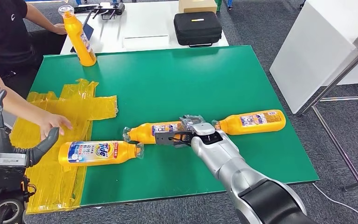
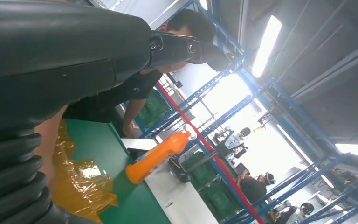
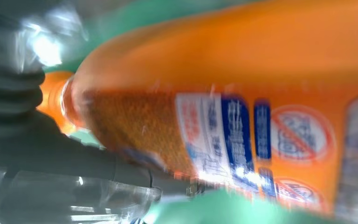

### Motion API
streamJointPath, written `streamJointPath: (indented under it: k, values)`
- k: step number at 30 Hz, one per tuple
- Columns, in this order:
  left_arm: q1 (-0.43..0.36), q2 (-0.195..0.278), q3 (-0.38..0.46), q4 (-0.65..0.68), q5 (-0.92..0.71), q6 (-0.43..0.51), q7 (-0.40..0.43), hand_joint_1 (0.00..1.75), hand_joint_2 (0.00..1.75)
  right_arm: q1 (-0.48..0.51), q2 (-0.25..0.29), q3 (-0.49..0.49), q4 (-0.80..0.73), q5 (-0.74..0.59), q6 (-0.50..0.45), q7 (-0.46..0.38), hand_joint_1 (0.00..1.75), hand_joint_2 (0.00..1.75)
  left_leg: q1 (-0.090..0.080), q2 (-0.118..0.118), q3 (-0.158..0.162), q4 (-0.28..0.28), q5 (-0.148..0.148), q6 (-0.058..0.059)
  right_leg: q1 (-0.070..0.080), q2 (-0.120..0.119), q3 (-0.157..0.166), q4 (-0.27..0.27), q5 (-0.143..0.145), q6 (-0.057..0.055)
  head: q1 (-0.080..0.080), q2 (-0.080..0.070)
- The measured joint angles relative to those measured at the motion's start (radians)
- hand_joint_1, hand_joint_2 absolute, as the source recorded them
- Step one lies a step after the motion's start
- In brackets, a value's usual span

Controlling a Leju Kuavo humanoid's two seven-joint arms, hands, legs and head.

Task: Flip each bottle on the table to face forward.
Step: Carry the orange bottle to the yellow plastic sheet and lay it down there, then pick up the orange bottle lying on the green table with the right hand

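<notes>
Three orange detergent bottles lie on the green table (image 1: 177, 79) and one stands upright (image 1: 78, 37) at the back left; that upright bottle (image 2: 156, 156) also shows in the left wrist view. My right hand (image 1: 185, 134) grips the base end of the middle bottle (image 1: 151, 132). Close up, this bottle (image 3: 242, 116) shows its small-print label, with my dark fingers (image 3: 51, 154) beneath it. The right bottle (image 1: 254, 122) lies with its small-print label up. The left bottle (image 1: 98, 152) shows its Tide label. My left hand (image 1: 0, 135) is raised at the table's left edge, fingers apart, holding nothing.
Crumpled yellow plastic film (image 1: 70, 112) covers the table's left side, and a person's hand (image 1: 53, 122) rests on it. A white table behind carries a black case (image 1: 197, 28). A white cabinet (image 1: 317, 51) and a metal frame stand to the right.
</notes>
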Motion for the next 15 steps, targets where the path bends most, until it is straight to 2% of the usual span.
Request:
streamJointPath:
  k: [4,8,15]
  values:
    - [-0.004,0.014,0.0,0.003,0.015,0.008,-0.007,0.0,0.0,-0.005,0.0,-0.001,0.031,0.002,-0.006,-0.016,0.37,1.75,0.0,0.001,0.001,0.0,0.0,0.0,0.0,0.0,0.0,0.0,0.0,0.0,0.0,0.0]
    - [-0.006,0.02,-0.001,0.004,0.017,0.009,-0.01,0.0,0.0,-0.012,0.0,-0.002,0.047,0.002,-0.008,-0.02,1.75,1.75,0.0,0.001,0.002,0.0,0.0,0.0,0.0,0.0,0.001,0.0,0.0,0.0,0.0,0.0]
    - [-0.019,0.031,-0.003,0.023,0.049,0.027,-0.025,0.0,0.0,-0.016,0.009,-0.003,0.078,0.006,-0.054,-0.042,1.75,1.75,0.0,0.002,0.004,0.0,0.0,0.0,0.0,0.001,0.003,0.0,0.0,0.0,0.0,0.0]
